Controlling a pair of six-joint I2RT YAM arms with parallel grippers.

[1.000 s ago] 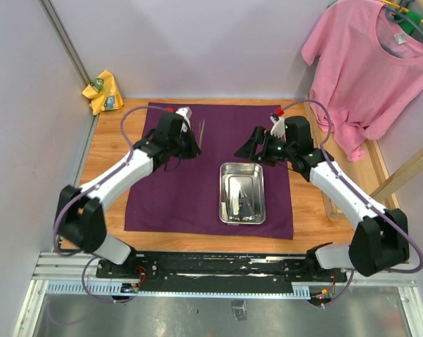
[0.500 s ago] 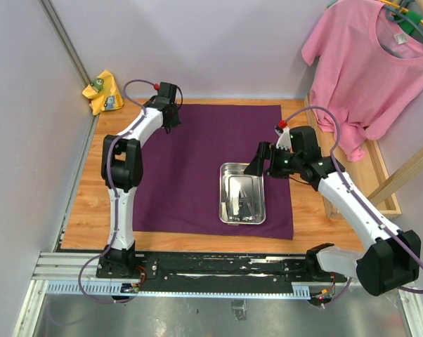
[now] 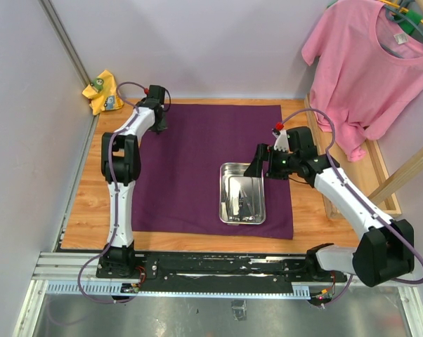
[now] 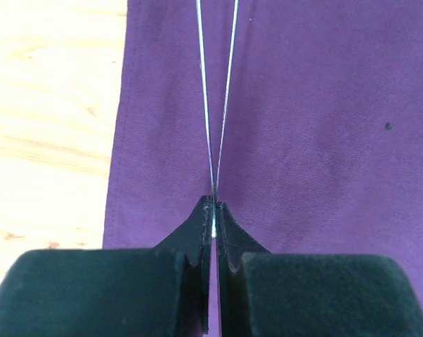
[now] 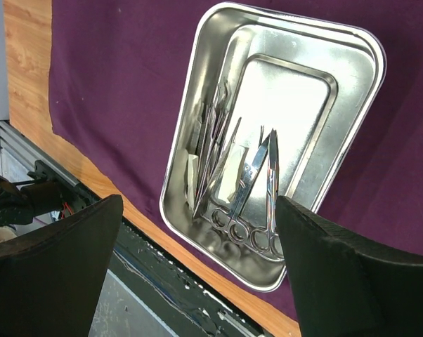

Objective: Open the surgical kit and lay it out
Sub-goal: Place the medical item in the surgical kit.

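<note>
My left pincer (image 4: 213,210) pinches the slim forceps (image 4: 213,188), prongs out over the far left corner of the purple cloth wrap (image 3: 197,182), probably to lay them there. My right pincer (image 5: 197,203) hangs spread wide above the steel tray (image 5: 289,98) mid-cloth, ready, I judge, for the scissors (image 5: 270,168) inside.

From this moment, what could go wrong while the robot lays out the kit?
1. The left gripper pinches the slim metal forceps only at their very end, close to the edge of the dark purple cloth; they could swing or land on the bare wooden table.
2. The open right gripper hangs over the shiny rectangular steel tray, where ring-handled steel instruments lie bunched; grasping one may drag another or shift the tray.
</note>
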